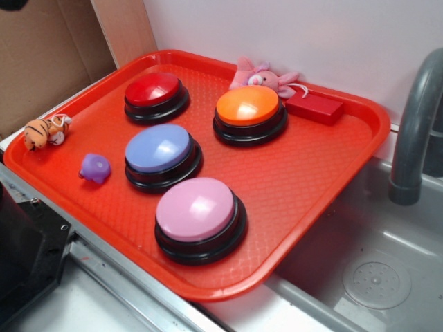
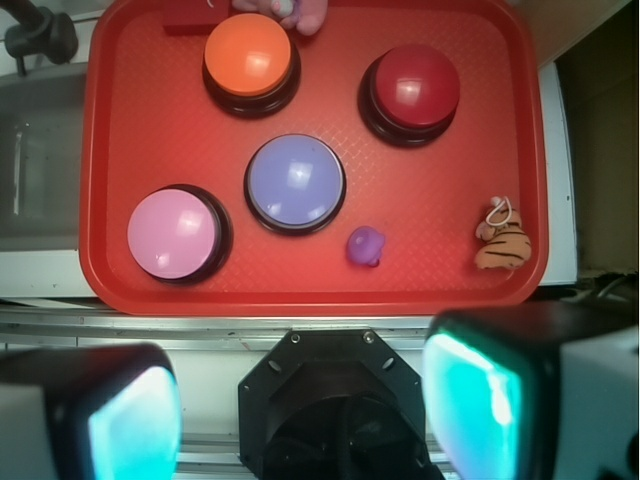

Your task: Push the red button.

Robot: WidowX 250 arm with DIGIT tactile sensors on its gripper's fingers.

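End effector [image 2: 300,410] is hanging high over the near edge of the tray [image 2: 100,150] in the wrist view, fingers [image 2: 130,420] spread wide and gripping nothing. Exterior view is not showing it at all.

Red button [image 2: 410,90] is sitting at about 1 o'clock from the end effector in the wrist view, in the far part of the tray, untouched. Orange button [image 2: 248,58] is lying at 9 o'clock from it, blue button [image 2: 295,182] at roughly 8 o'clock, pink button [image 2: 173,233] further out the same way. Purple toy [image 2: 365,246] and tiger toy [image 2: 500,240] are sitting near the front rim, between the end effector and the target. Small red block [image 1: 315,107] is resting by the back rim behind the orange button.

Risks, as I'm judging them: open fingers straddling the dome instead of pressing it; drifting toward 9 o'clock and hitting orange; low travel clipping the purple toy or blue button; off-centre contact sliding off the glossy cap.
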